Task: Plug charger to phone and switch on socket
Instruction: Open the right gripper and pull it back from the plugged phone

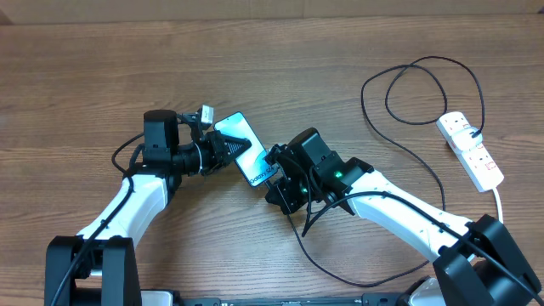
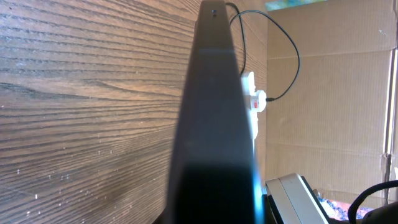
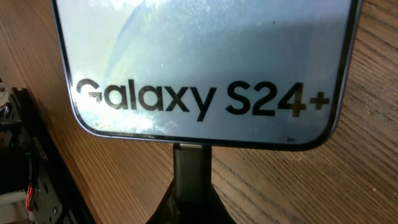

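Note:
The phone (image 1: 246,150) is held slanted above mid-table, its light blue screen reading "Galaxy S24+" (image 3: 205,62). My left gripper (image 1: 228,149) is shut on its far-left end; in the left wrist view the phone's dark edge (image 2: 214,124) fills the middle. My right gripper (image 1: 276,170) is shut on the charger's plug tip (image 3: 191,167), which meets the middle of the phone's bottom edge. The thin black charger cable (image 1: 408,93) loops from the white socket (image 1: 470,149) at the right, and a further length (image 1: 340,263) runs under my right arm. The socket (image 2: 252,102) shows red switches.
A thick white cord (image 1: 500,204) leaves the socket toward the front right edge. A cardboard wall (image 2: 336,93) stands behind the socket. Loops of cable lie between my right arm and the socket. Bare wooden tabletop (image 1: 102,76) stretches across the left and back.

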